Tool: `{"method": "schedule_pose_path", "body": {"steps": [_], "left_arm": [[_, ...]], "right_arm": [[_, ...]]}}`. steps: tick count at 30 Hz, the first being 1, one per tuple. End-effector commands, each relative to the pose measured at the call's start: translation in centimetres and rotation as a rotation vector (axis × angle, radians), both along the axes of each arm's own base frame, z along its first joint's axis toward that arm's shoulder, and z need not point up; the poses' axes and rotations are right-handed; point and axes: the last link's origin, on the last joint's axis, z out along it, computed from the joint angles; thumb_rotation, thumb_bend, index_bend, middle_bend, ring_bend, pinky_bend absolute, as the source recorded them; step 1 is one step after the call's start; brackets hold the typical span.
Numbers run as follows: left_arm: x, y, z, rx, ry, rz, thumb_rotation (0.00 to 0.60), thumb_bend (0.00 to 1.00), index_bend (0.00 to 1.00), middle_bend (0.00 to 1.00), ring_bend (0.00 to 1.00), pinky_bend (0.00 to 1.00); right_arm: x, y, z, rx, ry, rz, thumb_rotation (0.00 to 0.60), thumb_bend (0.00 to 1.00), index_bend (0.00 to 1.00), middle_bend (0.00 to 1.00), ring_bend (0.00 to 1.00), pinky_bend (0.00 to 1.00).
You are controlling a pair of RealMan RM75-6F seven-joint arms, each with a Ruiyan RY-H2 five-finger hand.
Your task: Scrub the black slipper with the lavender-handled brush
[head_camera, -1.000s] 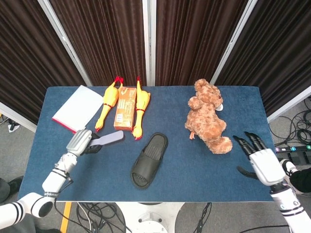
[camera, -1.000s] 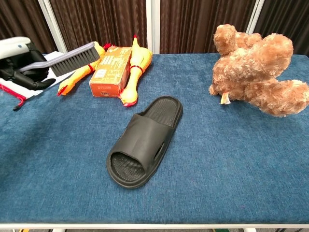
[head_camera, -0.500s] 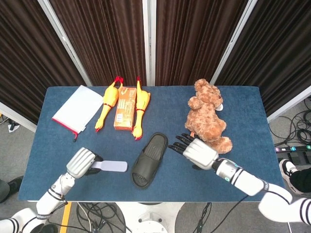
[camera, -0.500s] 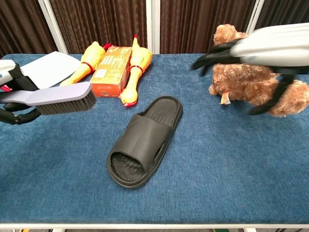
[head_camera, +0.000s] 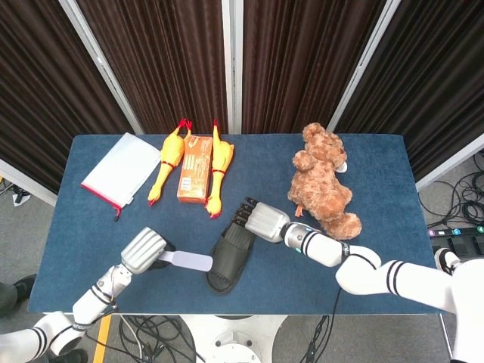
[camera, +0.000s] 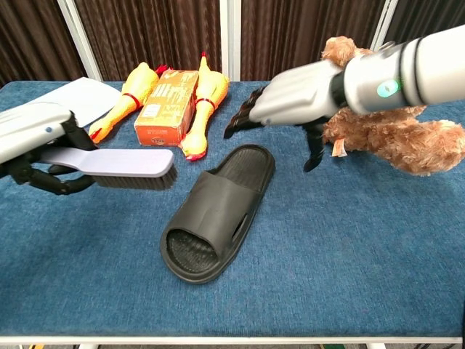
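Left hand (camera: 36, 142) gripping lavender-handled brush (camera: 120, 166), bristles down, just left of black slipper (camera: 216, 214). Right hand (camera: 287, 98) empty, fingers spread, above slipper's far end.

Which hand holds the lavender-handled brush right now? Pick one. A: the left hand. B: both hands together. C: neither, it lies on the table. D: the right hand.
A: the left hand grips the brush by its handle above the table, while the right hand hovers open over the black slipper.
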Motion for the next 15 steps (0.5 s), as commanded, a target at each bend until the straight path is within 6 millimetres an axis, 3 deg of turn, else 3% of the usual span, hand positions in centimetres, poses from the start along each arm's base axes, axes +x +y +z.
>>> {"method": "schedule_pose_path", "body": {"steps": [1, 7, 15], "left_arm": [[0.4, 0.5, -0.7, -0.006, 0.021, -0.010, 0.600, 0.48, 1.00, 1.00, 1.00, 1.00], [1.0, 1.0, -1.5, -0.008, 0.023, -0.007, 0.600, 0.48, 1.00, 1.00, 1.00, 1.00], [1.4, 1.4, -2.2, -0.015, 0.041, -0.017, 0.600, 0.48, 1.00, 1.00, 1.00, 1.00]], "right_arm": [[0.3, -0.2, -2.2, 0.008, 0.034, 0.009, 0.600, 0.02, 0.00, 0.03, 0.00, 0.00], [1.2, -1.2, -5.0, -0.011, 0.066, 0.022, 0.600, 0.02, 0.00, 0.03, 0.00, 0.00], [1.8, -2.0, -7.0, -0.029, 0.097, 0.028, 0.600, 0.02, 0.00, 0.06, 0.00, 0.00]]}}
